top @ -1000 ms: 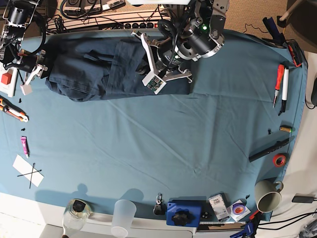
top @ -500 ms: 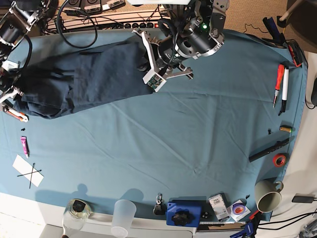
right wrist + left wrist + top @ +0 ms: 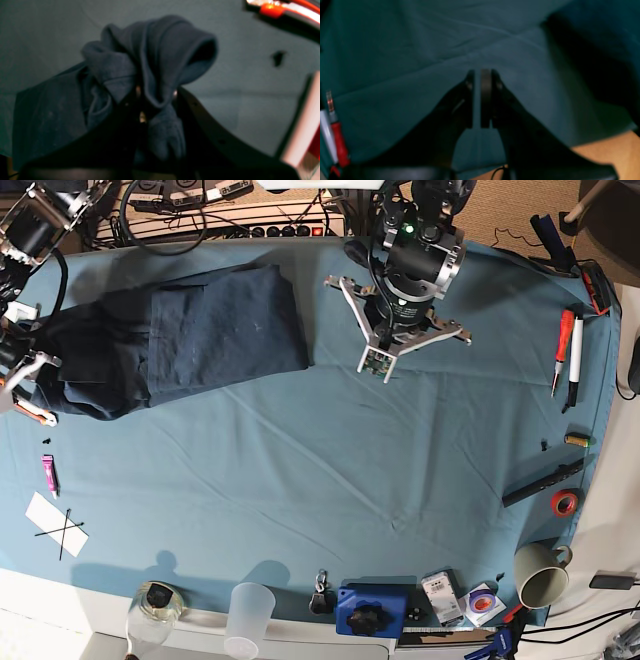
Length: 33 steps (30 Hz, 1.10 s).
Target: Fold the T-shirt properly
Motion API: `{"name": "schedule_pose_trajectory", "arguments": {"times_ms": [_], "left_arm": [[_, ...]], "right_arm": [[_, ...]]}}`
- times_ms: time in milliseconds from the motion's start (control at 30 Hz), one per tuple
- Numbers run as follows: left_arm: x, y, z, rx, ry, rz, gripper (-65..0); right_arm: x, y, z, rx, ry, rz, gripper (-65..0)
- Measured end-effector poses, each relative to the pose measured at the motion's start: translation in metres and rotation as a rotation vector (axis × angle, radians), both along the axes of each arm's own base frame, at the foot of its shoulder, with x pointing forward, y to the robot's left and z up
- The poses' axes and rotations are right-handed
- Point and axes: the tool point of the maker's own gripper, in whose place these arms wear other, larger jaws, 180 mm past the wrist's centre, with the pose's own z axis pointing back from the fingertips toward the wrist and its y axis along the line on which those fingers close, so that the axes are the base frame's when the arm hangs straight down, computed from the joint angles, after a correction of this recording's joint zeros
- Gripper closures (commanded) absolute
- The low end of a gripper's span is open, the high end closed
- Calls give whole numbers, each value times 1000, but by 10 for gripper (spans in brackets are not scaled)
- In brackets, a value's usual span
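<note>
The dark navy T-shirt (image 3: 200, 330) lies crumpled at the table's far left, on the teal table cloth (image 3: 330, 470). In the right wrist view my right gripper (image 3: 155, 96) is shut on a bunched fold of the T-shirt (image 3: 160, 50), at the garment's left end near the table edge. My left arm (image 3: 410, 270) hangs over bare cloth just right of the shirt. In the left wrist view my left gripper (image 3: 480, 75) is shut, with nothing in it and only teal cloth below.
A red screwdriver (image 3: 562, 350) and a white pen (image 3: 576, 355) lie at the right edge. A mug (image 3: 540, 573), a plastic cup (image 3: 250, 615), a blue box (image 3: 370, 610) and small items line the front edge. Orange-handled cutters (image 3: 25, 405) lie beside the right gripper.
The T-shirt has slid left, dragged by my right gripper toward the left edge. My left gripper has come off the shirt's right edge and swung right over bare cloth.
</note>
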Motion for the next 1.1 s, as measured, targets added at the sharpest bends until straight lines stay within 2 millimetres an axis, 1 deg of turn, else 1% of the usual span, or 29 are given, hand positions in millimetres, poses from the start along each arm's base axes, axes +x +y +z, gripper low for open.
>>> {"name": "schedule_pose_trajectory", "arguments": {"times_ms": [133,200,267,333,400,533,600,667,767,833,933,1033,1100], "left_arm": [[4,17,2,53,-26,70,-32],[3,28,0,102,-32,73,-32],[4,48,2,172,-51,139,-32],[8,67,9,230,-96,220,-32],[9,76,11,258,-115,242,-32],[9,80,11,271,-116,240,-32],[9,88,11,282,-114,262,-32],[10,100,11,296,-112,298,-32],[7,121,8,314,-94,357,-32],[3,132,4,303,-71,392,-32],[2,147,2,284,-55,440,-32],[1,156,-1,256,-41,473,-32],[1,158,-2,235,-38,483,-32]], "right_arm": [[0,29,9,18,-61,58,0],[4,44,18,32,-103,90,0],[11,60,34,47,-175,136,0],[16,73,42,31,-197,183,0],[19,88,41,13,-186,236,0],[21,131,30,24,-150,379,0],[20,148,21,30,-118,434,0],[17,161,12,37,-89,481,0],[14,180,7,62,-72,541,0],[11,189,2,71,-57,571,0],[9,203,4,116,-65,607,0],[6,212,3,125,-57,641,0],[2,224,6,155,-65,678,0]]}}
